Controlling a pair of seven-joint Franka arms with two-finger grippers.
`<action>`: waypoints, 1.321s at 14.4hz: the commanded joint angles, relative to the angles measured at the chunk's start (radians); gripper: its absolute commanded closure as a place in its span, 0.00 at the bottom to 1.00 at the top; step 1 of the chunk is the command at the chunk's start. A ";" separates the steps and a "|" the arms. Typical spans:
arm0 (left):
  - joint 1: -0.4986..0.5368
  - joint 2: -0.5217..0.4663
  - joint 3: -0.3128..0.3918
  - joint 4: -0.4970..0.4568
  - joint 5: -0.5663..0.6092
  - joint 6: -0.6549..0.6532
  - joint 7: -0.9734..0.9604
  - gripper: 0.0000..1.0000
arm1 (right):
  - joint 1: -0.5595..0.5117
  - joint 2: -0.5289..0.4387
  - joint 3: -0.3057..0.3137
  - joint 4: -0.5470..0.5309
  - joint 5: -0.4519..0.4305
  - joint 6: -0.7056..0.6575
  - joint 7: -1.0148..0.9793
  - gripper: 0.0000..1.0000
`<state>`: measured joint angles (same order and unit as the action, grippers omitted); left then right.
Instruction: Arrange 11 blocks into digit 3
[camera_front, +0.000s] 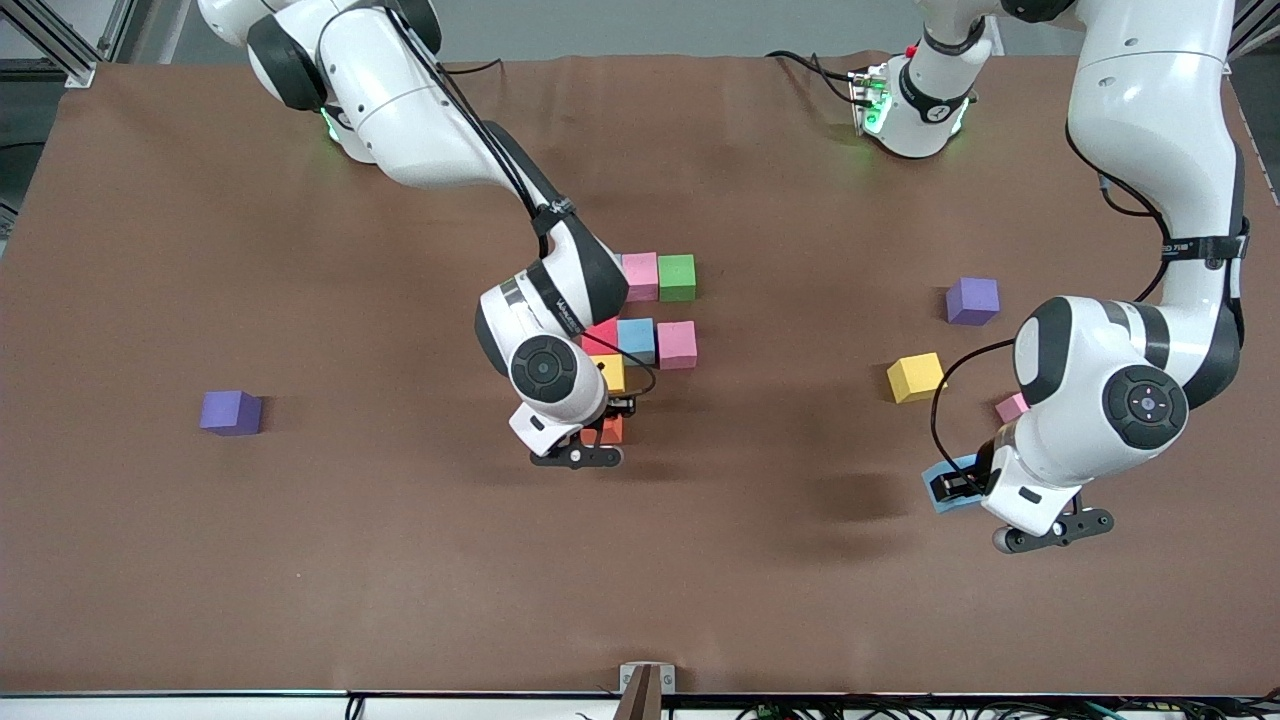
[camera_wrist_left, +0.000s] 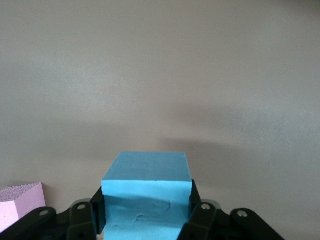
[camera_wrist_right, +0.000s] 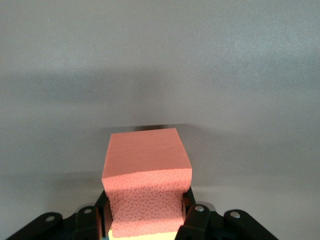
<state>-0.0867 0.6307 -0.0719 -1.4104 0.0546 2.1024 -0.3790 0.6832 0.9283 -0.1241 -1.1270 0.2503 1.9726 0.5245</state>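
I have the right gripper (camera_front: 597, 440) clamping the orange cube (camera_wrist_right: 145, 175) beside the yellow cube (camera_front: 609, 373), extending the digit; next it needs seating. The left gripper (camera_front: 985, 497) grips a blue cube (camera_wrist_left: 146, 192), well apart.

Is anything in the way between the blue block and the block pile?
The light blue block sits in the left end effector. Nothing lies between it and the block pile.

The right arm's wrist hides most of the small orange foam cube (camera_front: 612, 430) beside the yellow foam cube (camera_front: 609, 372).
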 joint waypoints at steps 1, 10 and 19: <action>-0.004 -0.019 0.000 -0.013 -0.013 -0.010 -0.006 0.88 | 0.015 0.018 -0.011 0.026 0.000 -0.011 0.005 0.50; -0.001 -0.017 0.000 -0.013 -0.012 -0.010 0.008 0.88 | 0.025 0.023 -0.011 0.023 -0.033 -0.017 0.005 0.47; -0.008 -0.028 -0.002 -0.021 -0.013 -0.010 -0.006 0.88 | 0.038 0.023 -0.009 0.018 -0.054 -0.018 0.005 0.47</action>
<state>-0.0913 0.6270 -0.0747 -1.4128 0.0546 2.1023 -0.3790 0.7113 0.9420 -0.1258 -1.1269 0.2119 1.9673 0.5236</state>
